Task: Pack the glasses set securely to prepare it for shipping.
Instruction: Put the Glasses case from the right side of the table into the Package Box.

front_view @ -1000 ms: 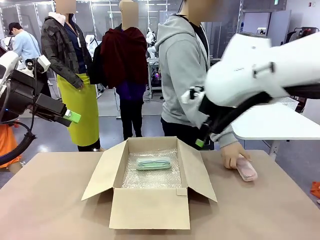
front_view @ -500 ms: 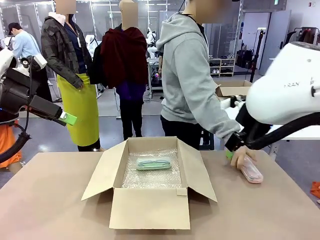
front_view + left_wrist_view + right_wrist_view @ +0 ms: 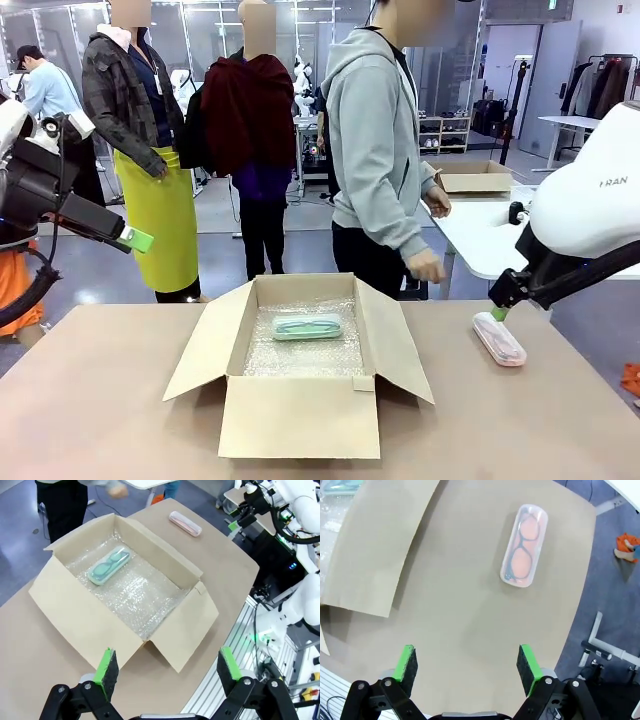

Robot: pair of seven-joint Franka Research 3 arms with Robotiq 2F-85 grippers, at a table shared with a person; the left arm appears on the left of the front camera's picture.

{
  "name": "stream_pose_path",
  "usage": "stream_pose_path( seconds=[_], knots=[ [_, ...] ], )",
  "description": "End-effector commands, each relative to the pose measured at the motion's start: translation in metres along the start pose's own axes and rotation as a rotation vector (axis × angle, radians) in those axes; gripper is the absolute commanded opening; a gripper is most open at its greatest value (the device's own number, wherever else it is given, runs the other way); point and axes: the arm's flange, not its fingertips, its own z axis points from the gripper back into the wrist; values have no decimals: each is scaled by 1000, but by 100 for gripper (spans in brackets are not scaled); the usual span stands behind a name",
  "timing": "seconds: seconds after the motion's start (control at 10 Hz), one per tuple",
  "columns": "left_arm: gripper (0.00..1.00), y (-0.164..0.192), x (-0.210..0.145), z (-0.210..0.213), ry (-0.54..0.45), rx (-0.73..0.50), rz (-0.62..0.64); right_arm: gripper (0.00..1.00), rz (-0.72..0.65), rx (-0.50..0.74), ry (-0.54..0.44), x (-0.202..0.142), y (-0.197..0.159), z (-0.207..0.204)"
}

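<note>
The pale mint green case (image 3: 307,326) lies on bubble wrap inside the open cardboard box (image 3: 300,410) at mid-table. It also appears in the left wrist view, where the mint case (image 3: 108,565) sits toward the box's far wall. The pale pink case (image 3: 498,339) rests flat on the table right of the box, with glasses visible through its lid (image 3: 524,545). My right gripper (image 3: 497,313) hovers well above the pink case's far end, open and empty (image 3: 466,662). My left gripper (image 3: 138,240) is held high at the far left, open and empty (image 3: 167,665).
A person in a grey hoodie stands behind the box, one hand (image 3: 428,265) hanging clear of the table. The box's right flap (image 3: 375,545) spreads toward the pink case. An orange object (image 3: 627,547) lies on the floor past the table's right edge.
The person's hand has let go of the pink case and pulled back. My right arm has swung right and down toward the case. The left arm has hardly moved.
</note>
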Motion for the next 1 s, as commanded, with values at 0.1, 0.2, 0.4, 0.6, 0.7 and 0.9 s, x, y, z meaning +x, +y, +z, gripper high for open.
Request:
stream_pose_path(
  seconds=[0.1,0.2,0.4,0.6,0.7,0.9],
  knots=[
    [100,-1,1,1,-7,-14,2,100,45,29,-6,4,11,1],
    [100,-1,1,1,-7,-14,2,100,45,29,-6,4,11,1],
    [100,-1,1,1,-7,-14,2,100,-3,10,26,27,8,-9],
    [100,-1,1,1,-7,-14,2,100,-71,66,109,66,-19,-36],
    [100,-1,1,1,-7,-14,2,100,-78,74,153,80,-28,-49],
    [100,-1,1,1,-7,-14,2,100,-141,83,221,104,-55,-79]
  ],
)
